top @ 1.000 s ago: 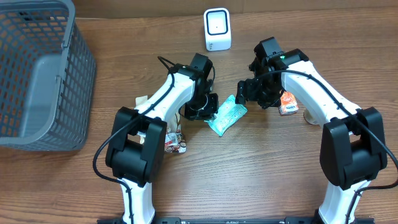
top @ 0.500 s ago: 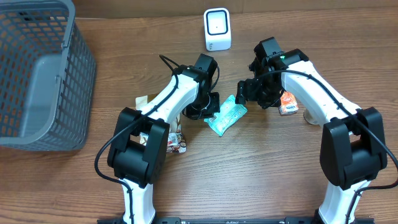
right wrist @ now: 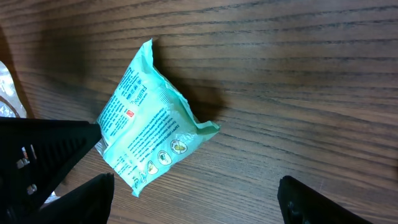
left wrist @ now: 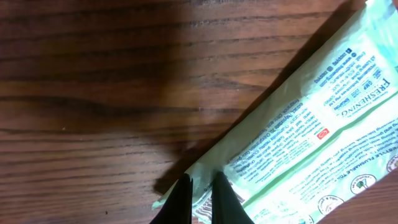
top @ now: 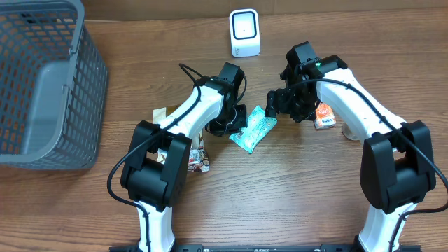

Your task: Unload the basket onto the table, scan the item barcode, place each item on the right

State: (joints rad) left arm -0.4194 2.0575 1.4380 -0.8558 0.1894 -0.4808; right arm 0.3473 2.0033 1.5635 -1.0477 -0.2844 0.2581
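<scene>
My left claw (left wrist: 200, 185) pinches the pack's (left wrist: 311, 130) thin corner seam; I should lift slowly, turning its print toward the scanner (top: 244, 33). My right claw (right wrist: 196, 183) gapes wide, empty.

Wood-grain table (right wrist: 298, 74) fills the frame. Pale teal packet (right wrist: 152, 124) lies flat, left of centre, long axis on a diagonal: top corner up, bottom end toward the lower left. Printed face up: lines of small text, one red mark, a row of round icons near the bottom end. Right corner crumpled; shadow falls to its right. Right gripper (right wrist: 194, 182) spread wide, dark fingers at the two lower corners, nothing gripped; packet's bottom end just beside the frame-left finger. Black wedge (right wrist: 43, 146) enters from the left, tip touching the packet's left edge
</scene>
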